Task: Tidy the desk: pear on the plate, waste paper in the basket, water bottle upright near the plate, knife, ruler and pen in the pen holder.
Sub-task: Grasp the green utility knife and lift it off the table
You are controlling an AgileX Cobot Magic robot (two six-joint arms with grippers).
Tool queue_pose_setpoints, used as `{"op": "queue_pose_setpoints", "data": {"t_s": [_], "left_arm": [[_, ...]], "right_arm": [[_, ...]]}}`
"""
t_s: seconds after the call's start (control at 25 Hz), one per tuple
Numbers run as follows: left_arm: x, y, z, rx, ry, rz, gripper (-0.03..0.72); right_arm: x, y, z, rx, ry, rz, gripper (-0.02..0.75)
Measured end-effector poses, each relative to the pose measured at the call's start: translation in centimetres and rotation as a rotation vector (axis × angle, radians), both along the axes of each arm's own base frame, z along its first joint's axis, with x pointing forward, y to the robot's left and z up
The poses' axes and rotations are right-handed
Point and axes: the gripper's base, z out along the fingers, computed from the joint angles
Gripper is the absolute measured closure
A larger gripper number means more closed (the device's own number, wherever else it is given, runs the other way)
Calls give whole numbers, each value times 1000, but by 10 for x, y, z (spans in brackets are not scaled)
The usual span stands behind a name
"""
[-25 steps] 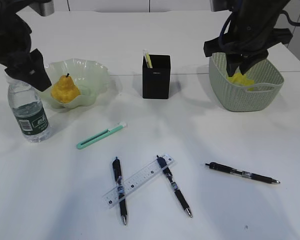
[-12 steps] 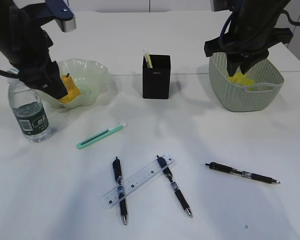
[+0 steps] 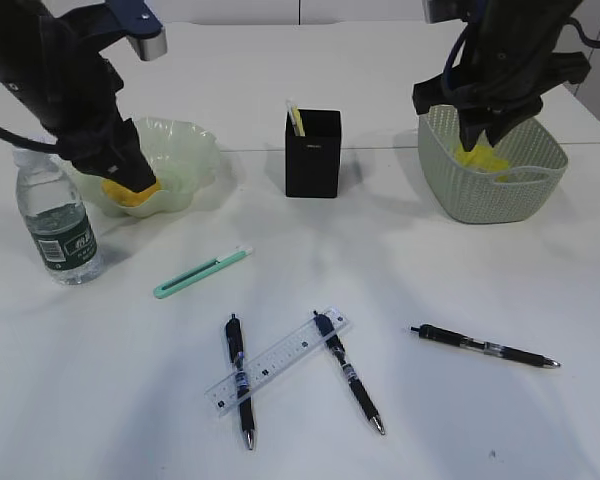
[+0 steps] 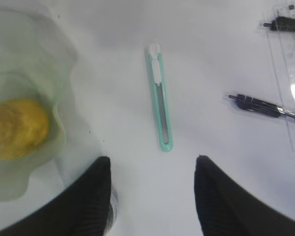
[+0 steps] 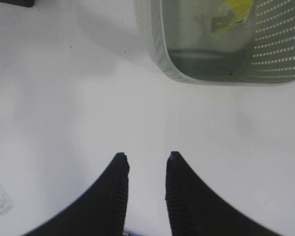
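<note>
The pear (image 3: 132,193) lies in the plate (image 3: 185,150), partly hidden in the ext. view by the left arm, which hangs over the plate's left side. The left gripper (image 4: 150,196) has its jaws spread with nothing between them; its wrist cam shows bare desk (image 3: 430,260) there, and the green knife (image 4: 159,97) ahead. The bottle (image 3: 57,222) stands upright just left of the plate. The right gripper (image 5: 145,164) is part-open and empty, w/ only desk between its tips; in the ext. view that arm hangs above the basket (image 3: 505,190). Yellow paper (image 3: 480,158) sits in the basket, and any white scraps are prob. too hidden to tell. The holder (image 3: 313,152) stands between plate and basket w/ a pale stick in it. On the near desk the ruler (image 3: 276,360) lies slanted, crossed by two pens (image 3: 239,379) (image 3: 347,370); a third pen (image 3: 485,346) lies apart to the right.
</note>
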Motion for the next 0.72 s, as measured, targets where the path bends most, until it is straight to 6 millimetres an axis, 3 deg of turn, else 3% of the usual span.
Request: {"op": "queue_pose_setpoints", "data": {"t_s": [0.4,0.72], "left_arm": [[21,-5,-53,45,86,3,304],[27,-8,-79,78,130,-5,304]], "right_arm": [[0,-1,0,-14,4,-1,537],[0,-2,0,-18,5,-1,537]]}}
